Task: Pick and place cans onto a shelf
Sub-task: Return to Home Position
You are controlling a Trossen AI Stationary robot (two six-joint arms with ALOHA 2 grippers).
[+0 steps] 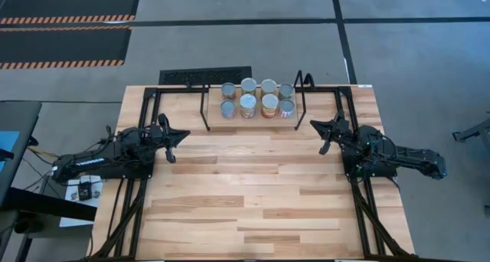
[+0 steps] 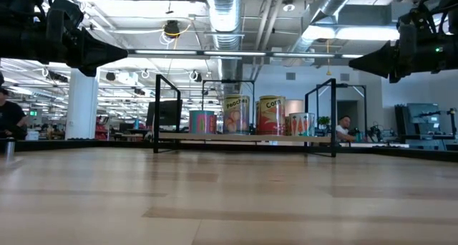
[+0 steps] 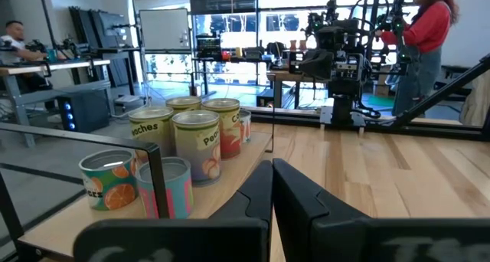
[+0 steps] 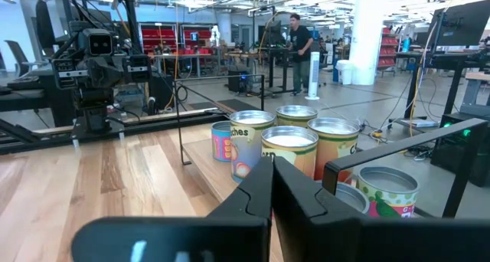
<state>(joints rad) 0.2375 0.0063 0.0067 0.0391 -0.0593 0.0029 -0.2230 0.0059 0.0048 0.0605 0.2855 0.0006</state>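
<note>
Several cans [image 1: 257, 99] stand upright in two rows on the light-wood shelf [image 1: 217, 118] with black rod uprights at the table's far edge. They also show in the low view [image 2: 270, 115], the left wrist view [image 3: 197, 143] and the right wrist view [image 4: 289, 149]. My left gripper [image 1: 182, 134] is shut and empty, raised above the table left of the shelf. My right gripper [image 1: 315, 125] is shut and empty, raised right of the shelf. In each wrist view the fingers are closed together, the left [image 3: 272, 174] and the right [image 4: 272, 170].
Black frame rails [image 1: 145, 109] run along the table's left and right sides and its far edge. The wooden tabletop [image 1: 253, 193] stretches bare between the arms toward the near edge. People stand in the room beyond the table [image 3: 425, 40].
</note>
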